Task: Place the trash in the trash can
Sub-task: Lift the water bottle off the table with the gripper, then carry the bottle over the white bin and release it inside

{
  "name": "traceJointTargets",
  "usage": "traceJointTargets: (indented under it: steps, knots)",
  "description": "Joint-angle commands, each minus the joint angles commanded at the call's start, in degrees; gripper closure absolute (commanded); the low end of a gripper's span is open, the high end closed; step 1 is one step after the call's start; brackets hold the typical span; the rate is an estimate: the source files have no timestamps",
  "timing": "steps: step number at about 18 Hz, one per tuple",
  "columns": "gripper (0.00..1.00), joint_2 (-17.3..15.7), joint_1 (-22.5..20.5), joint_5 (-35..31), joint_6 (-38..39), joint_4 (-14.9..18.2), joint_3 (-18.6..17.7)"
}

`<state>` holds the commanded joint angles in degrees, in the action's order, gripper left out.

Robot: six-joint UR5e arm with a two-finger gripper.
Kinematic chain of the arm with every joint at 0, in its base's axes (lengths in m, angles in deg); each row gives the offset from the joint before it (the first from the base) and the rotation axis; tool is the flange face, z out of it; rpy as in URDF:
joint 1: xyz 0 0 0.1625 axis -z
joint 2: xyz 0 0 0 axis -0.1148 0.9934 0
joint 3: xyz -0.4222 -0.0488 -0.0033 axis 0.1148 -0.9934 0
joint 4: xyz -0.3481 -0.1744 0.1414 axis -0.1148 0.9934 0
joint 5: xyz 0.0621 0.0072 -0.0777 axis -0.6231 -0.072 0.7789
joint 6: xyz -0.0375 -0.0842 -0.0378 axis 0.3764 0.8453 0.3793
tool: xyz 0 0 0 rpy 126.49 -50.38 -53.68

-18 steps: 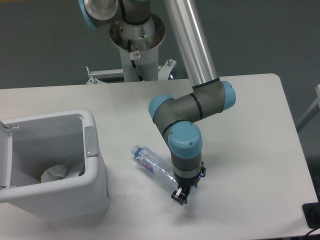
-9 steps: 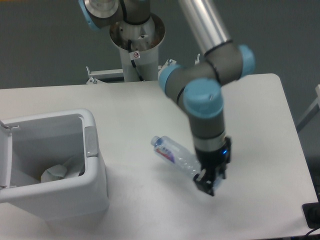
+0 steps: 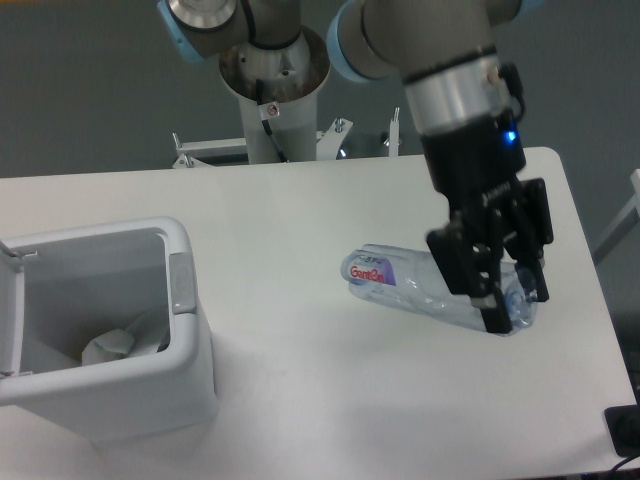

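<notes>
Crushed clear bottle (image 3: 420,288), red-purple label.

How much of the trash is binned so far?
One of two. The crumpled tissue already lies inside the trash can, whose lid is open. The bottle is in hand: the gripper has its jaws shut on the bottle's base end. Left: carry it to the can and drop it in.

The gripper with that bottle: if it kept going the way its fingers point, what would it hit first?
Probably the white table. The gripper, shut on the plastic bottle, points downward, though depth is hard to judge.
</notes>
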<state>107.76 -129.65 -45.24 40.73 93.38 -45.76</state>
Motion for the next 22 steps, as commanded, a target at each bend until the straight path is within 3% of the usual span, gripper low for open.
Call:
traceJointTargets:
  steps: [5, 12, 13, 16, 22]
  knots:
    - [0.5, 0.1, 7.6, 0.9, -0.3, 0.0, 0.2]
    - [0.49, 0.1, 16.5, 0.8, -0.6, 0.0, -5.3]
    - [0.44, 0.3, 17.3, 0.9, -0.6, 0.0, -6.0]
    - [0.0, 0.0, 17.9, 0.8, -0.7, 0.0, -8.5]
    - [0.0, -4.7, 17.4, 0.0, -0.3, 0.4, -9.9]
